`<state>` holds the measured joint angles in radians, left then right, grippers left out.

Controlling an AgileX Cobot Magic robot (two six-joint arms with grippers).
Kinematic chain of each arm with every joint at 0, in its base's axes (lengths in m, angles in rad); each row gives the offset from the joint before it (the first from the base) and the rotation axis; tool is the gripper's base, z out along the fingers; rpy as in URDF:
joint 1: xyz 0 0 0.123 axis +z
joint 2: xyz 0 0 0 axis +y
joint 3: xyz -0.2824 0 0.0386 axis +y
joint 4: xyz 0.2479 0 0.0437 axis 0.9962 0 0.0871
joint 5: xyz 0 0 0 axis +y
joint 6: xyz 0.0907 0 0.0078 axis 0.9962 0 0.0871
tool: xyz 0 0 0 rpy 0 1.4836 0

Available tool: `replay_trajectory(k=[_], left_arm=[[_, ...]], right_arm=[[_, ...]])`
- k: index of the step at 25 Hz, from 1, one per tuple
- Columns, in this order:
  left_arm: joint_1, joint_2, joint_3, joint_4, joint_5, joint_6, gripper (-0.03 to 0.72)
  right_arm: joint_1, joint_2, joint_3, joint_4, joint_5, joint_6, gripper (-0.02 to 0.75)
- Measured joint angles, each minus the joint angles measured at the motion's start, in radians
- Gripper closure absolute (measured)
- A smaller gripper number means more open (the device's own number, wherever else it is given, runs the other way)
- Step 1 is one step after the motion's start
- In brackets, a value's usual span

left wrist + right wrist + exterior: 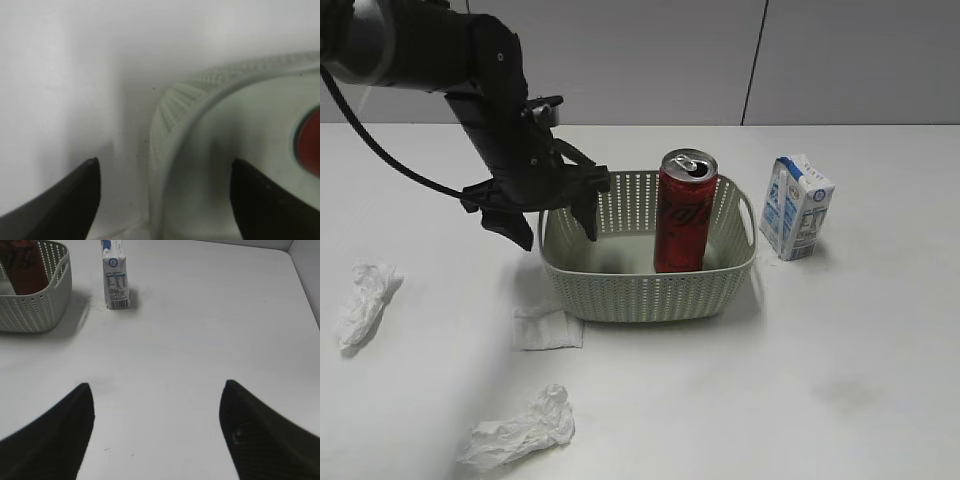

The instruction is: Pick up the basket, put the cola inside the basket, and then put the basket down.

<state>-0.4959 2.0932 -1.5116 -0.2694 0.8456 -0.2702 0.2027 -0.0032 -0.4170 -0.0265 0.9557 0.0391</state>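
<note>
The pale green basket [650, 290] stands on the white table with the red cola can [684, 212] upright inside it. My left gripper [558, 230] is open and straddles the basket's left rim, one finger outside and one inside. In the left wrist view the basket's rim [167, 125] runs between the two dark fingers of my left gripper [165, 200], and a red edge of the cola [311, 145] shows at the right. My right gripper [156, 425] is open and empty over bare table. The basket [35, 310] and the cola [25, 265] sit far off at the top left of the right wrist view.
A white-and-blue milk carton [798, 208] stands right of the basket; it also shows in the right wrist view [115, 275]. Crumpled tissues lie at the left [365, 300] and front [520, 430]. A flat tissue [545, 325] lies by the basket's left front corner.
</note>
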Motion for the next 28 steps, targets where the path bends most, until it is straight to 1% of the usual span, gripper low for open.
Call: replay_trajectory(k=[3, 6, 10, 14, 18, 20, 23, 26, 28], left_arm=[[0.02, -0.029, -0.002, -0.006, -0.001, 0.036, 0.02], [0.066, -0.07, -0.03, -0.005, 0.002, 0.081, 0.014], [0.158, -0.12, -0.104, -0.005, 0.069, 0.184, 0.015], [0.268, -0.141, -0.165, -0.001, 0.215, 0.3, 0.025], [0.358, -0.167, -0.165, 0.069, 0.291, 0.34, 0.036], [0.398, -0.192, -0.153, 0.097, 0.3, 0.344, 0.043], [0.437, -0.255, -0.103, 0.141, 0.304, 0.355, 0.056], [0.451, -0.349, 0.0, 0.197, 0.292, 0.36, 0.065], [0.452, -0.433, 0.102, 0.219, 0.28, 0.362, 0.071]], right_arm=[[0.0, 0.0, 0.002, -0.005, -0.007, 0.002, 0.148], [0.0, 0.0, 0.002, -0.006, -0.008, 0.002, 0.148], [0.0, 0.0, 0.002, -0.006, -0.008, 0.002, 0.149], [0.0, 0.0, 0.002, -0.006, -0.008, 0.002, 0.149], [-0.001, 0.0, 0.002, -0.006, -0.008, 0.002, 0.149], [-0.015, 0.0, 0.002, -0.006, -0.008, 0.002, 0.149], [-0.056, 0.0, 0.002, -0.006, -0.008, 0.002, 0.149], [-0.119, 0.0, 0.002, -0.006, -0.008, 0.002, 0.149], [-0.159, 0.0, 0.002, -0.006, -0.008, 0.002, 0.149]])
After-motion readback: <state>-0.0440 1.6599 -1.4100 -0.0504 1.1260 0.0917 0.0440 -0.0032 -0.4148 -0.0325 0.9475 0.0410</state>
